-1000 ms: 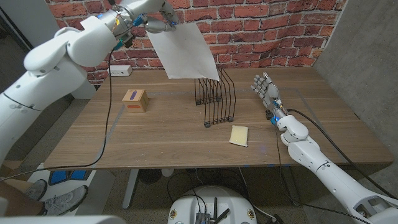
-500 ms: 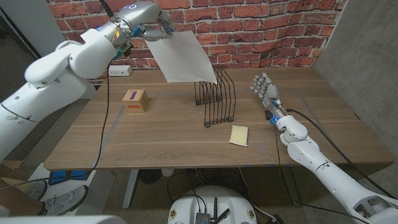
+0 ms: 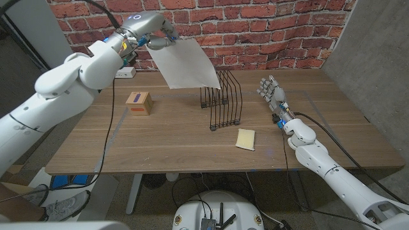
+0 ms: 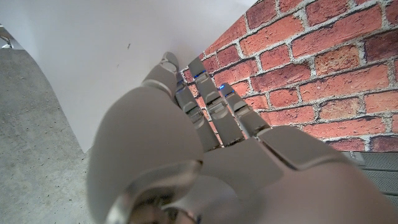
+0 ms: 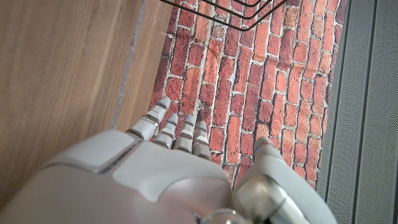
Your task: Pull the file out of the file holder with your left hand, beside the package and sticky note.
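Left hand (image 3: pixel 160 39) holds file (image 3: pixel 185 62) — tilted, corner down

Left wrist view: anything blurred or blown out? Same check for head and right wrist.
Left wrist view: the left hand is soft up close, the white file nearly featureless, the bricks sharp. Head view: even light, sharp; file holder wires crisp, sticky note clear, no glare. Right wrist view: the right hand slightly soft, wood grain and bricks sharp.
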Robot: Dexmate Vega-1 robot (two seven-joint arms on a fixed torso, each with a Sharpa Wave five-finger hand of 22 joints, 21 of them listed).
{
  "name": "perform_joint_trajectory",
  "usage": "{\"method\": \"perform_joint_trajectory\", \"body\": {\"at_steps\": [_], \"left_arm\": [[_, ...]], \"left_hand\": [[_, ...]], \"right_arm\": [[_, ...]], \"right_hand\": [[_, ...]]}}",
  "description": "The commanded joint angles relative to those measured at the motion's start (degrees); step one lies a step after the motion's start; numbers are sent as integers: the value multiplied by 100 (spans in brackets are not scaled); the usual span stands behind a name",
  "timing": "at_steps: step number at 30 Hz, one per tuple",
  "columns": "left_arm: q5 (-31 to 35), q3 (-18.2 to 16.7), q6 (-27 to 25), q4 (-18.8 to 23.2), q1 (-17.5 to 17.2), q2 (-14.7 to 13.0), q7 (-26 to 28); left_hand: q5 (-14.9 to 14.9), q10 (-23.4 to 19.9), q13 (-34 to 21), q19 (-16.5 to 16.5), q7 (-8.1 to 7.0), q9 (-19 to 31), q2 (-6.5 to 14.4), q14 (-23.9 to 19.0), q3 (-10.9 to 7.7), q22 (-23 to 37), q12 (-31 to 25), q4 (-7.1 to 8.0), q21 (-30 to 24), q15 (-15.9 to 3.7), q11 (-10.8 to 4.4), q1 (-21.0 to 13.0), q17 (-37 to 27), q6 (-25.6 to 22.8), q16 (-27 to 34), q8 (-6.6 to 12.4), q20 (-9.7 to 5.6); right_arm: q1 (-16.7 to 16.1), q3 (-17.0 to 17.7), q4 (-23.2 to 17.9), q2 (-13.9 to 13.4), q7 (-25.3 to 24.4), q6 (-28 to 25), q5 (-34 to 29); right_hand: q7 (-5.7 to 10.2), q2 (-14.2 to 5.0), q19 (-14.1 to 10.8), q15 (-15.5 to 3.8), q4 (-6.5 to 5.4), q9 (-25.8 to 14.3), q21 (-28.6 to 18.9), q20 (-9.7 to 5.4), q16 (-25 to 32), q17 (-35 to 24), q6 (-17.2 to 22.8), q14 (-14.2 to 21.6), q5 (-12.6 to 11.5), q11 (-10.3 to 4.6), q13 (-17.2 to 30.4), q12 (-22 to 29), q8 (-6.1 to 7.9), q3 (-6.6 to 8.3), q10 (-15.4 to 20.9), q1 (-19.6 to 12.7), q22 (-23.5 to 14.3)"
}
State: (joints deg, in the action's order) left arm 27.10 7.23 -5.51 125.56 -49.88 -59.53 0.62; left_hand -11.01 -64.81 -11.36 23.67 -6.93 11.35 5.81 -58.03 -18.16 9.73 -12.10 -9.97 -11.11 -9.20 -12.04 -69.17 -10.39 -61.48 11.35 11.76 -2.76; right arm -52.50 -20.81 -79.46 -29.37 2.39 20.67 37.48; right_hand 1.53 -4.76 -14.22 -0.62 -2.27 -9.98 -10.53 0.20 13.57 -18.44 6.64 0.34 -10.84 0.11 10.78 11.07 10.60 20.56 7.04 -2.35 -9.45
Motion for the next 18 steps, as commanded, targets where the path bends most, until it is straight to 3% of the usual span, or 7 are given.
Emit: {"method": "perform_joint_trajectory", "body": {"at_steps": [1, 10, 18], "left_arm": [[-5, 349, 44, -384, 203, 101, 157], [10, 501, 45, -466, 236, 101, 229], [-103, 356, -148, -399, 50, -71, 123]], "left_hand": [[-34, -32, -6, 51, 3, 7, 7, 8, 26, 19, -39, -4, 9, -481, 0, -65, -18, 14, -14, -22, -897], [-34, -18, -7, 61, 17, 8, 13, 13, 35, 20, -34, -2, 6, -481, -1, -67, -19, 20, -14, -24, -897], [-35, -11, -10, 66, 23, 9, 16, 45, 41, 20, -32, -3, 5, -481, -3, -75, -15, 29, -27, -26, -898]], "right_arm": [[50, -11, 99, 28, 37, -24, 32], [53, 3, 114, 32, 12, -2, 22], [139, -22, 196, 55, 61, -17, 17]], "right_hand": [[-11, -300, -40, 5, 3, -31, -35, -24, 24, -12, 69, 43, -37, -13, 15, 20, 40, -4, 48, 3, -22], [-9, -299, -42, 6, 4, -31, -35, -25, 23, -12, 73, 40, -37, -11, 15, 19, 38, -3, 46, -1, -22], [-10, -299, -44, 15, 4, -31, -36, -27, 24, -12, 79, 43, -37, -6, 15, 19, 39, -2, 48, -2, -22]]}}
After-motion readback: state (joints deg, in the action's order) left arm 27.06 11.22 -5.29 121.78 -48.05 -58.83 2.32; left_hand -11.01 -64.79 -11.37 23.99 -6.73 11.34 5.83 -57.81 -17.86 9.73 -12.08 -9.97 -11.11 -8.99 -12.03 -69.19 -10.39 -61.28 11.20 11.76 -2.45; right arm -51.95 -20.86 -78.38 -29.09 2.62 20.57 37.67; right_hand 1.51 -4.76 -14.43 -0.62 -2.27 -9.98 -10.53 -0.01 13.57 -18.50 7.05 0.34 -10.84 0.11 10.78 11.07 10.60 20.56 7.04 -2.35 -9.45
